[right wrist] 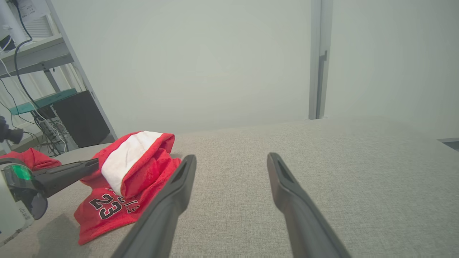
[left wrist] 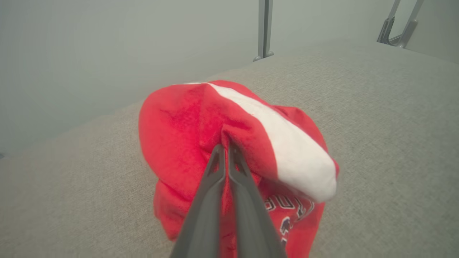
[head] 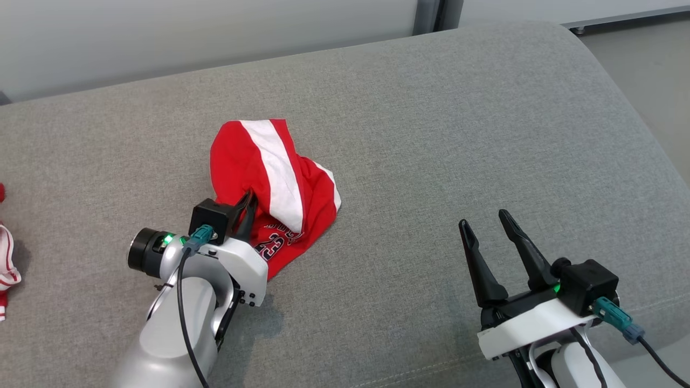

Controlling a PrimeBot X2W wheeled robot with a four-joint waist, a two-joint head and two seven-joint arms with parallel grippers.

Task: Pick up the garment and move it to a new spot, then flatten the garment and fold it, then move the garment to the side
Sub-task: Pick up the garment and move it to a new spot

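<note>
One fold of garment [head: 272, 178] pinched in my left gripper [left wrist: 226, 145], right gripper [head: 484, 217] spread; I'd open my left gripper and let the garment go where it is.

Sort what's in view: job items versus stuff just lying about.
Job: red garment, pinched by the shut left gripper; open right gripper, empty; grey cushion it lies on.
Lying about: red-and-white cloth on the cushion, far left; shelving.

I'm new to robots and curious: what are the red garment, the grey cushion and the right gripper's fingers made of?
Red garment: soft matt knit fabric, apparently; it sags and creases, numerals printed. Grey cushion: coarse woven upholstery, its weave visible. Fingers of the right gripper: likely matt dark plastic, smooth and rigid, though coated metal is possible.
</note>
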